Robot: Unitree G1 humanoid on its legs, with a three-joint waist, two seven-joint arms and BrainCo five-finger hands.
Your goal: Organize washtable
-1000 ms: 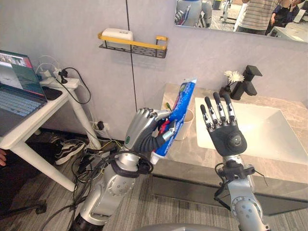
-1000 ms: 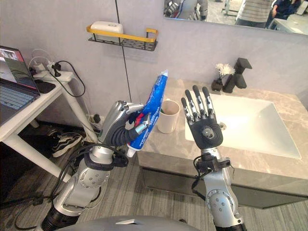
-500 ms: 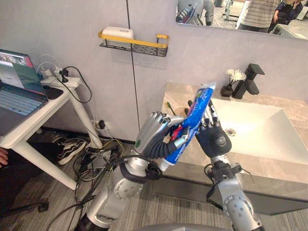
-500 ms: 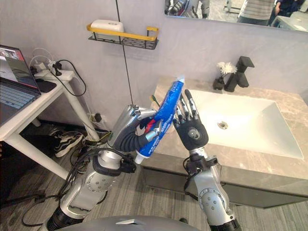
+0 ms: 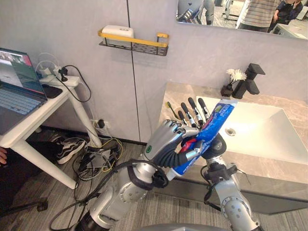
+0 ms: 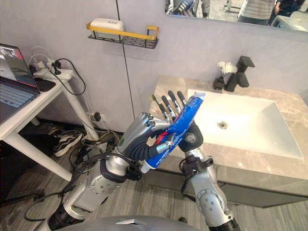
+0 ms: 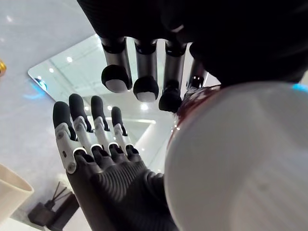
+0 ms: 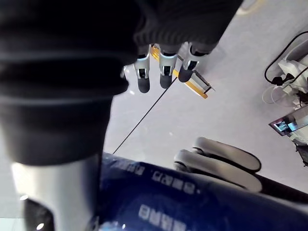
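My left hand (image 5: 168, 144) is shut on a blue toothpaste tube (image 5: 212, 129) and holds it slanted, white cap (image 7: 240, 159) down, at the counter's front left corner. The tube lies across the palm of my right hand (image 6: 169, 103), which stands upright just behind it, open with straight fingers (image 8: 163, 67). In the right wrist view the tube (image 8: 159, 192) sits right at the palm, with the left hand's fingers (image 8: 216, 161) wrapped round it. A toothbrush (image 5: 169, 107) sticks up behind the hands. A beige cup (image 7: 9, 192) shows in the left wrist view.
The white sink basin (image 5: 260, 130) is set in the stone counter (image 5: 183, 91), with a black faucet (image 5: 250, 79) and a small vase of white flowers (image 5: 233, 77) at the back. A yellow-railed wall shelf (image 5: 134, 44) hangs above left. A white table (image 5: 33, 115) with a laptop stands left.
My left hand has carried the tube to the right and lower. My right hand has come left and down to meet it, and the tube now rests against its palm.
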